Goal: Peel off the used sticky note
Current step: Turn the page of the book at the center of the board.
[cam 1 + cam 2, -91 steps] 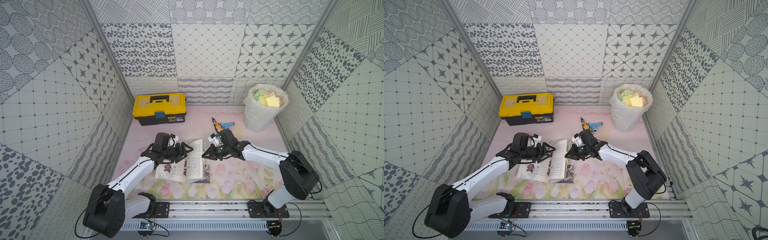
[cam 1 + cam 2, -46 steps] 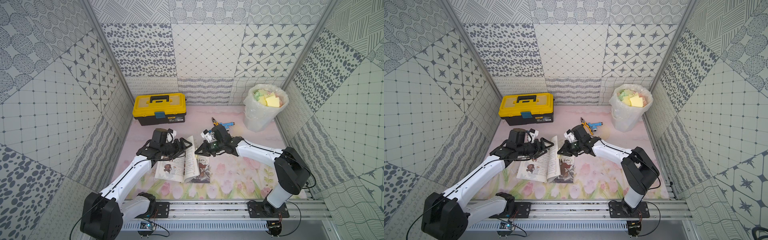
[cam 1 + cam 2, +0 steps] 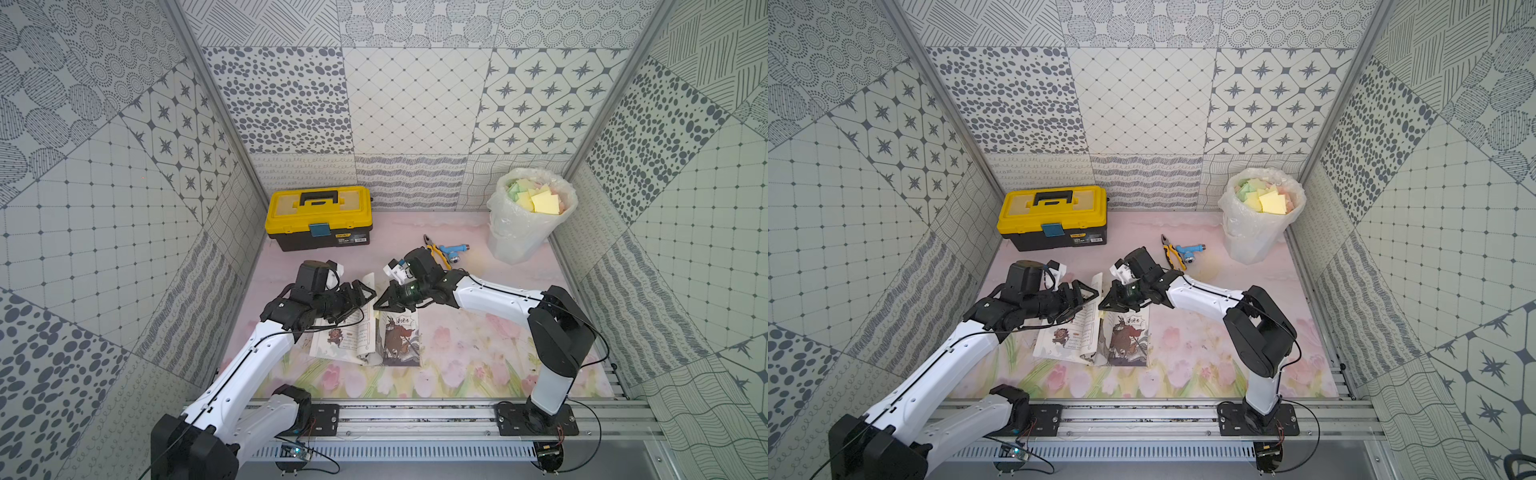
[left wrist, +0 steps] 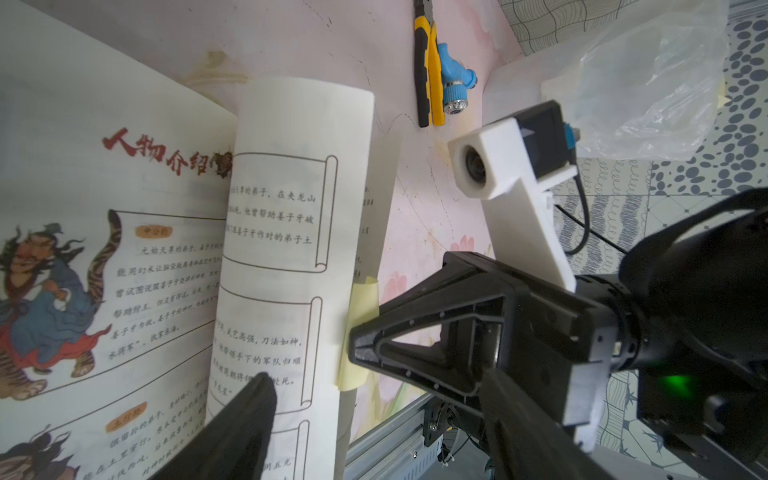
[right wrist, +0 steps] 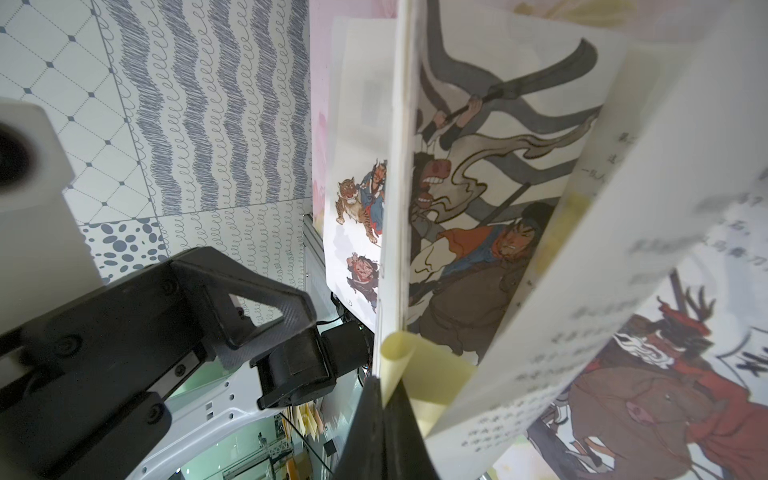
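**Item 1. Surface**. Pink floral mat that carried everything listed below.

**Item 2. Waste bin**. Bag-lined, at the back right corner, part filled with discarded notes. It was probably where the peeled one would go, which would explain its place on the right arm's side.

**Item 3. Toolbox**. Yellow and black, lid closed, at the back left corner. It looked parked clear of the work.

**Item 4. Book**. Illustrated, open near the middle of the front edge. One leaf stood up from the spine, which exposed its outer edge.

**Item 5. Left fingers**. Spread wide and gripping nothing. In the left wrist view the standing leaf's edge lay between them. They seemed placed to steady the page against a pull.

**Item 6. Right fingers**. Closed tight on the note's free end, nearly tip to tip with the left fingers above the book.

**Item 7. Pliers** and blue nozzle. Side by side near the back edge, between toolbox and bin, not in use.

**Item 8. Sticky note**. Pale yellow, on the standing leaf's outer edge. Its curled end was pinched and the rest seemed to cling to the page, so it was judged not yet peeled off.
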Controlling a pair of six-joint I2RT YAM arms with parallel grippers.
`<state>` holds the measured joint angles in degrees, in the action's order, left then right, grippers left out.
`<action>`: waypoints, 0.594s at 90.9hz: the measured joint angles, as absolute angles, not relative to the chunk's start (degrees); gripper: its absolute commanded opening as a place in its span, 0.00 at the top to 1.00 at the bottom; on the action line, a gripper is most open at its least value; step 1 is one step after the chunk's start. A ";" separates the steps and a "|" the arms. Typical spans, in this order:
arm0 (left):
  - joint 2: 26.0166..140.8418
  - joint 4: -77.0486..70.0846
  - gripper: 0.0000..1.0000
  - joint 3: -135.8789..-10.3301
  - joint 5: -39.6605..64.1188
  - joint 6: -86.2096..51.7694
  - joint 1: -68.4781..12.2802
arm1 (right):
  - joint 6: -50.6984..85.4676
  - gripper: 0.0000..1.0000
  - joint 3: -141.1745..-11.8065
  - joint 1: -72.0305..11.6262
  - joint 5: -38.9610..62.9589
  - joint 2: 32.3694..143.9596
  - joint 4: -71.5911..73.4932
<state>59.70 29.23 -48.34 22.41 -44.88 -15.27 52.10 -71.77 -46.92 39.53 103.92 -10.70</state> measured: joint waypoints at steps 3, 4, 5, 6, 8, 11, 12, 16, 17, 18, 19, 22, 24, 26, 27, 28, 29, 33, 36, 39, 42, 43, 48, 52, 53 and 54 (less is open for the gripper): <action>60.42 29.50 0.18 -48.93 21.98 -44.80 -15.27 | 52.12 0.97 -72.01 -47.07 39.62 104.25 -10.74; 60.66 29.54 0.18 -49.10 21.80 -44.80 -15.27 | 52.12 0.97 -72.05 -47.13 39.62 104.31 -10.74; 60.90 29.56 0.18 -49.32 21.61 -44.80 -15.27 | 52.10 0.97 -72.14 -47.20 39.64 104.47 -10.76; 61.17 29.61 0.19 -49.52 21.43 -44.80 -15.27 | 52.12 0.97 -72.23 -47.22 39.64 104.55 -10.81; 61.67 29.61 0.19 -49.93 21.12 -44.80 -15.25 | 52.12 0.97 -72.31 -47.29 39.66 104.77 -10.81; 62.28 29.58 0.19 -50.41 20.82 -44.80 -15.25 | 52.10 0.97 -72.38 -47.31 39.70 104.97 -10.81; 62.52 29.58 0.19 -50.59 20.75 -44.82 -15.25 | 52.12 0.97 -72.40 -47.37 39.66 105.06 -10.87; 63.40 29.41 0.20 -51.27 20.53 -44.86 -15.22 | 52.12 0.97 -72.42 -47.51 39.75 105.30 -10.94; 63.64 29.34 0.20 -51.44 20.51 -44.91 -15.22 | 52.12 0.97 -72.44 -47.51 39.75 105.41 -10.94; 63.83 29.30 0.20 -51.59 20.49 -44.99 -15.22 | 52.12 0.97 -72.44 -47.55 39.75 105.45 -10.94; 64.01 29.23 0.20 -51.75 20.49 -44.99 -15.22 | 52.12 0.97 -72.44 -47.55 39.75 105.51 -10.94; 64.64 28.99 0.21 -52.16 20.56 -45.15 -15.22 | 52.12 0.97 -72.44 -47.57 39.77 105.73 -10.96; 64.93 28.88 0.21 -52.38 20.60 -45.28 -15.22 | 52.12 0.97 -72.44 -47.62 39.79 105.84 -10.96; 65.32 28.60 0.21 -52.60 20.67 -45.30 -15.22 | 52.12 0.97 -72.44 -47.62 39.79 105.97 -10.96; 65.52 28.47 0.21 -52.71 20.71 -45.43 -15.22 | 52.12 0.97 -72.44 -47.62 39.79 106.02 -10.96; 65.67 28.34 0.21 -52.80 20.75 -45.47 -15.22 | 52.12 0.97 -72.44 -47.62 39.79 106.06 -10.96; 65.84 28.16 0.21 -52.88 20.80 -45.47 -15.22 | 52.12 0.97 -72.44 -47.62 39.81 106.13 -10.96; 66.35 27.57 0.22 -53.10 20.91 -45.91 -15.22 | 52.12 0.97 -72.44 -47.62 39.81 106.24 -11.00; 66.54 27.11 0.22 -53.17 21.06 -46.17 -15.22 | 52.12 0.97 -72.44 -47.62 39.81 106.24 -10.98; 66.59 26.74 0.22 -53.15 21.17 -46.30 -15.22 | 52.12 0.97 -72.44 -47.62 39.79 106.24 -10.98; 66.54 26.35 0.22 -53.06 21.34 -46.68 -15.22 | 52.12 0.97 -72.44 -47.62 39.81 106.24 -11.00; 66.52 26.28 0.22 -53.04 21.41 -46.72 -15.22 | 52.12 0.97 -72.44 -47.62 39.81 106.24 -10.98; 66.08 25.91 0.23 -52.80 21.89 -46.98 -15.22 | 52.12 0.97 -72.53 -47.62 39.81 106.26 -10.98; 65.45 25.69 0.23 -52.49 22.44 -47.40 -15.22 | 52.12 0.97 -72.64 -47.62 39.83 106.34 -11.00; 65.23 25.61 0.23 -52.38 22.57 -47.42 -15.22 | 52.12 0.97 -72.66 -47.64 39.83 106.34 -10.98; 65.04 25.54 0.23 -52.29 22.68 -47.46 -15.22 | 52.12 0.97 -72.71 -47.64 39.83 106.39 -10.96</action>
